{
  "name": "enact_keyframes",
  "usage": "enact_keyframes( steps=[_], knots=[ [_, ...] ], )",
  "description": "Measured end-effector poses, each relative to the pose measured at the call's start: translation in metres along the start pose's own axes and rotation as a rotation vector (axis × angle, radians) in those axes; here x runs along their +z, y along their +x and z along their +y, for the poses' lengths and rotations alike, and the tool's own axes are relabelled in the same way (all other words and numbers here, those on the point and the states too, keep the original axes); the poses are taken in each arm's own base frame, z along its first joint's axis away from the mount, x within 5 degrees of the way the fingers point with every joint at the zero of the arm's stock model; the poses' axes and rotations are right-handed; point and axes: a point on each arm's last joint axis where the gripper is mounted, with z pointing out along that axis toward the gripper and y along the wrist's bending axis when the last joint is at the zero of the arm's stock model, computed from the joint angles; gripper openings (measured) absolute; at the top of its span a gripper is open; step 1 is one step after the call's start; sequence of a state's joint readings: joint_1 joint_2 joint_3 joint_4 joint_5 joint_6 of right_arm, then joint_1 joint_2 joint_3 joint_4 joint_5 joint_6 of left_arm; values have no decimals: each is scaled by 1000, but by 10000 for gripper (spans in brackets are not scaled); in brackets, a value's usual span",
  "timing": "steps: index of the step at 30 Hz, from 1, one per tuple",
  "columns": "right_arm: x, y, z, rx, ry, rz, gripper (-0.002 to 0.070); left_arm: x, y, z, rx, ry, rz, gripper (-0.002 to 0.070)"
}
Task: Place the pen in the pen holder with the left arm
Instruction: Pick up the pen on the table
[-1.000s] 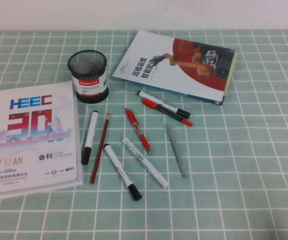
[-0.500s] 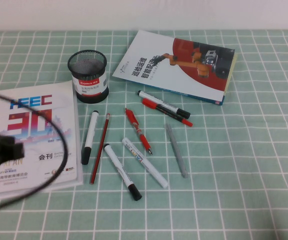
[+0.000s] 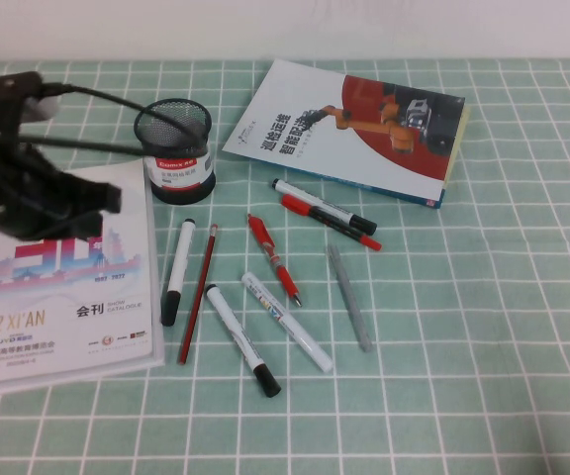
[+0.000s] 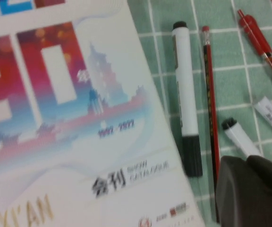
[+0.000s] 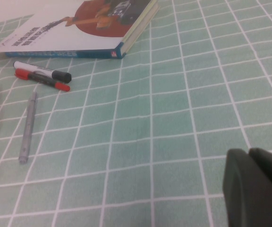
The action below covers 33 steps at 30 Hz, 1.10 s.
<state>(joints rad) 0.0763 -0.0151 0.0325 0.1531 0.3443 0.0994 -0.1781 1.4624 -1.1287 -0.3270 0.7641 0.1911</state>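
Presently the left gripper [image 3: 102,198] hangs over the left edge of the table [image 3: 483,297], above the HEEC booklet [image 3: 67,297], its fingers pressed together and holding nothing. Loose cables [image 3: 117,104] run from the left arm [image 3: 8,148] past the holder's rim.

The pen [image 3: 176,271] lies flat on the green checked cloth, just beside the booklet's right edge, black cap toward the near edge. A red pencil [image 3: 198,293] lies alongside it, close but apart. The holder [image 3: 175,150] stands upright toward the far edge, beyond the pen, well apart from it.

The left wrist view shows the same pen [image 4: 185,127] and pencil [image 4: 210,104] next to the booklet [image 4: 70,118], with the gripper's dark tip [image 4: 251,191] near them.

The right gripper [image 5: 256,187] is low over bare cloth near the right side; its fingers appear pressed together, empty. A book [image 3: 354,129] lies toward the far edge.
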Motion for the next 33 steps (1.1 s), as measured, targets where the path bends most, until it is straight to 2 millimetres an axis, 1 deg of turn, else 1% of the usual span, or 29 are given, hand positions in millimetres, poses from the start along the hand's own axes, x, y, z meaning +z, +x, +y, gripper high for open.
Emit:
enact_keyframes(
  steps=[3, 6, 9, 12, 20, 25, 30, 32, 33],
  knots=[
    [0, 0, 0, 0, 0, 0, -20, 17, -16, -7, 28, 18, 25, -4],
    [0, 0, 0, 0, 0, 0, -20, 35, -28, -19, 64, 44, 64, -4],
    [0, 0, 0, 0, 0, 0, -20, 50, -35, -28, 87, 64, 108, -4],
    [0, 0, 0, 0, 0, 0, -20, 61, -38, -30, 97, 70, 145, -3],
    [0, 0, 0, 0, 0, 0, -20, 77, -40, -26, 105, 38, 178, -4],
    [0, 0, 0, 0, 0, 0, -20, 89, -40, -30, 111, 45, 221, -3],
    [0, 0, 0, 0, 0, 0, -20, 95, -40, -31, 113, 47, 238, -2],
    [0, 0, 0, 0, 0, 0, -20, 98, -39, -31, 132, 49, 244, 15],
    [0, 0, 0, 0, 0, 0, -20, 100, -39, -30, 141, 50, 248, 35]
  ],
)
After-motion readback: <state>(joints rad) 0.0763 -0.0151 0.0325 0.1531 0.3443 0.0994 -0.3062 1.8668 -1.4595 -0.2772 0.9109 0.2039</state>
